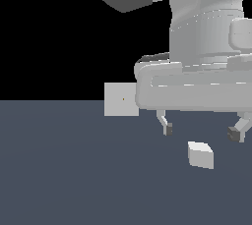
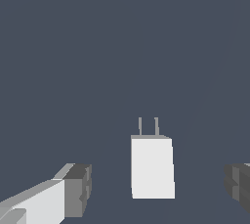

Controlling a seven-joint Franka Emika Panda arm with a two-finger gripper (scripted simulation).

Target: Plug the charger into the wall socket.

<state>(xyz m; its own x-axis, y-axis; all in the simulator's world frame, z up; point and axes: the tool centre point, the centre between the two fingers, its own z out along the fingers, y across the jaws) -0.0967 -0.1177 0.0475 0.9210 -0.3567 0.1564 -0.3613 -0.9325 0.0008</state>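
Off-white and boxy, the charger (image 1: 201, 154) lies loose on the dark slate counter (image 1: 59, 170), nearest the exterior camera. Just above it hang the jaws (image 1: 202, 132), spread wide and holding nothing, the block below the gap between them. Its two prongs (image 2: 148, 125) show in the wrist view. Descend straight, centre the block, and close on its flat sides. Farther off, at ten o'clock from the charger, stands the wall socket (image 1: 121, 99).

The claw (image 1: 202, 131) is hanging spread above the charger (image 1: 201, 154), with the wall socket (image 1: 121, 99) standing behind.
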